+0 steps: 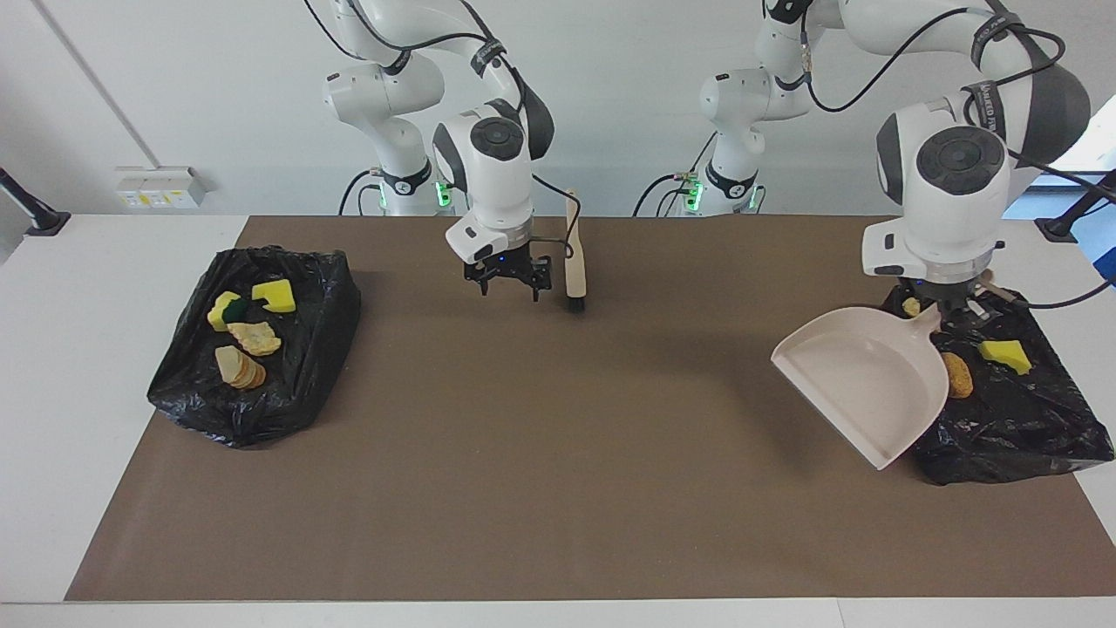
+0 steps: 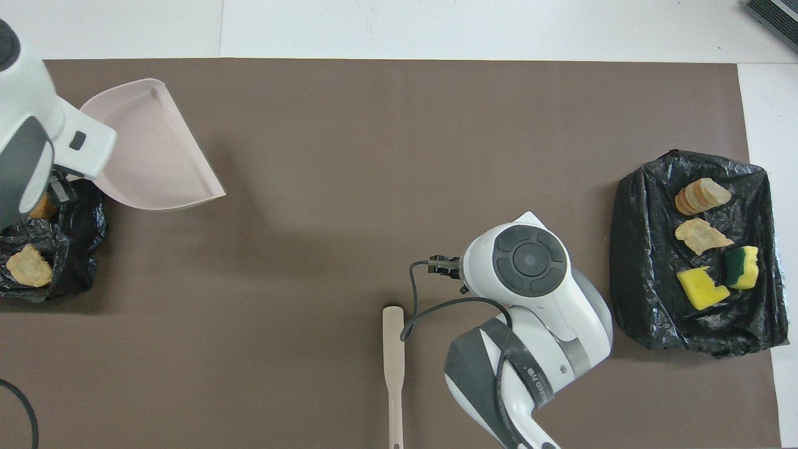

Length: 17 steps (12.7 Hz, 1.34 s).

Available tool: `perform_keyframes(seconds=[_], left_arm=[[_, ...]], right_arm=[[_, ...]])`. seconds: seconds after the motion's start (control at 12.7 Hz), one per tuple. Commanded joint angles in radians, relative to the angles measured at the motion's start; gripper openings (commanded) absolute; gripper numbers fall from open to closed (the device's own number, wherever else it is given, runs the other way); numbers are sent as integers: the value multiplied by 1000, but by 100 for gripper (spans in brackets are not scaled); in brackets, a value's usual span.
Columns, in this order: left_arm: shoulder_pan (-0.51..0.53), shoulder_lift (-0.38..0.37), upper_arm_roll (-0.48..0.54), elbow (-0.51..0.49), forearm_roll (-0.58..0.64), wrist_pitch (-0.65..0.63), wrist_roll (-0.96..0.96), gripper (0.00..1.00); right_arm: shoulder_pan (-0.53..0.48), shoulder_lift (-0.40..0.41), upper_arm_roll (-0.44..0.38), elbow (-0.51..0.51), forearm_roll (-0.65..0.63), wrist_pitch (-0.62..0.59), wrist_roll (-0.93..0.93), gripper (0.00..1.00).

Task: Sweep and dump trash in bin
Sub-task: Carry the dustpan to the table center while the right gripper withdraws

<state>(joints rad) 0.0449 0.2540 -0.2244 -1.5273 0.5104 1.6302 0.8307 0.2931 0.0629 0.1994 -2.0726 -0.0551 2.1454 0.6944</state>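
The right gripper [image 1: 508, 283] hangs with its jaws apart and empty over the brown mat [image 1: 558, 488], just beside the beige wooden-handled brush [image 1: 574, 262]. The left gripper [image 1: 946, 307] is clamped on the handle of the tilted beige plastic dustpan [image 1: 859, 375], over the edge of a black crumpled bag-lined bin [image 1: 1016, 427] holding three trash pieces [image 1: 1004, 354]. Four more trash chunks [image 1: 247, 336] lie in the other black bag-lined bin [image 1: 296, 384], at the right arm's end.
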Motion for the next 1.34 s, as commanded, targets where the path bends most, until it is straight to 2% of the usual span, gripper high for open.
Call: perform_keyframes(seconds=[0.0,0.24,0.47,0.87,1.02,1.26], left_arm=[[-2,46,-110,2,-50,-32,-294,0],[-5,80,-186,9,-142,-27,-563,0],[-11,155,-306,38,-181,-9,-853,0],[-40,244,-446,72,-182,100,-1246,0],[-59,264,-473,72,-191,157,-1340,0],[-112,313,-475,98,-187,172,-1386,0]], right_arm=[[-58,-21,12,46,-37,-33,-18,100],[-104,-21,12,138,-60,-128,-26,100],[-155,-40,14,222,-60,-249,-130,100],[-229,-127,3,241,-46,-328,-199,100],[-232,-153,-26,252,-42,-347,-207,100],[-233,-153,-66,319,-43,-415,-283,100]])
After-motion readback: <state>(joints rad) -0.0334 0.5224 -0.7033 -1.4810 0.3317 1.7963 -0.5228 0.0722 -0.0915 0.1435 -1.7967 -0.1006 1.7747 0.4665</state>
